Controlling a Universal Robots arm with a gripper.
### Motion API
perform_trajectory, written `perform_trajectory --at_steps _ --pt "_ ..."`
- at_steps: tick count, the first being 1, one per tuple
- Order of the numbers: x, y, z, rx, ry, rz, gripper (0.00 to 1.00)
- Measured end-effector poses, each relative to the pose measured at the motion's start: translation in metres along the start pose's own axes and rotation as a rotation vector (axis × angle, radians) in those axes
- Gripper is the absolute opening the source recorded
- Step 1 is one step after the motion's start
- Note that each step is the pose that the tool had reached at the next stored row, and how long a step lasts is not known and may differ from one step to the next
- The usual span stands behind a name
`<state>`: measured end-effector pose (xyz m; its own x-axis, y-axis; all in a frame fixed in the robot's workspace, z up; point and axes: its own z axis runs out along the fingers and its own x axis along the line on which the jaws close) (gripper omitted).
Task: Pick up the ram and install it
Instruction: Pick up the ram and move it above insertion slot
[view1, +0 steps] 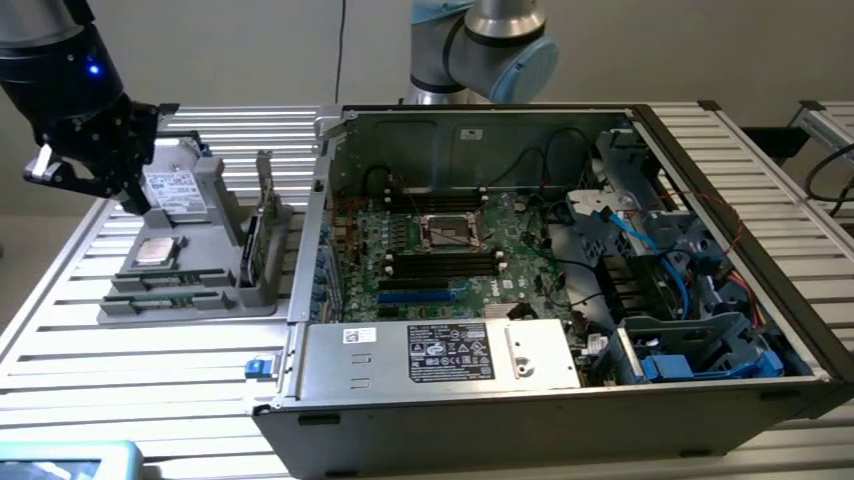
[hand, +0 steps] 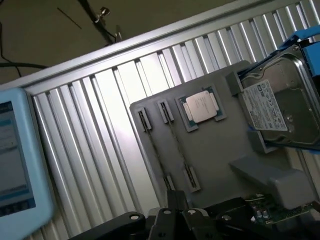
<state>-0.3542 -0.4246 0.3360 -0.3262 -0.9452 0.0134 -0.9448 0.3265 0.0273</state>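
Two ram sticks (view1: 167, 279) lie on edge in the slots of a grey tray (view1: 200, 305) at the exterior view's left. In the wrist view the ram (hand: 177, 147) shows as thin strips between clips. My black gripper (view1: 127, 200) hangs above the tray's far left corner, beside the hard drive (view1: 180, 190), clear of the ram. Its fingers (hand: 176, 200) are shut with nothing between them. The open computer case (view1: 441, 360) holds the motherboard (view1: 454, 255) with dark memory slots.
A CPU (hand: 201, 106) lies on the tray and an upright expansion card (view1: 267, 205) stands at its side nearest the case. A light blue device (hand: 15, 155) sits on the slatted table (view1: 147, 350). Cables and drive cages fill the case's right part (view1: 667, 300).
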Motion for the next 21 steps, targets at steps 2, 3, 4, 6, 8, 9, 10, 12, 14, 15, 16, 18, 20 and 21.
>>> perform_trajectory --at_steps 2,3,4,6,8,9,10,12,14,15,16,18,20,21 --pt "0.0 0.0 0.0 0.0005 0.001 -0.036 0.11" --pt "0.0 0.0 0.0 0.0007 0.0015 -0.055 0.11" --pt "0.0 0.0 0.0 0.001 0.002 -0.072 0.11" --pt "0.0 0.0 0.0 0.0015 0.003 -0.109 0.11" --pt "0.0 0.0 0.0 0.002 0.004 -0.145 0.11" --pt "0.0 0.0 0.0001 0.0022 0.0044 -0.163 0.11" --pt "0.0 0.0 0.0001 0.0025 0.0049 -0.181 0.11" --pt "0.0 0.0 0.0001 0.0029 0.006 -0.217 0.11" --pt "0.0 0.0 0.0001 0.0034 0.0069 -0.254 0.11" --pt "0.0 0.0 0.0001 0.0037 0.0074 -0.272 0.11" --pt "0.0 0.0 0.0001 0.0039 0.008 -0.291 0.11" --pt "0.0 0.0 0.0002 0.0044 0.0089 -0.327 0.11" --pt "0.0 0.0 0.0001 0.0049 0.0099 -0.363 0.11" --pt "0.0 0.0 0.0001 0.0051 0.0104 -0.381 0.11"
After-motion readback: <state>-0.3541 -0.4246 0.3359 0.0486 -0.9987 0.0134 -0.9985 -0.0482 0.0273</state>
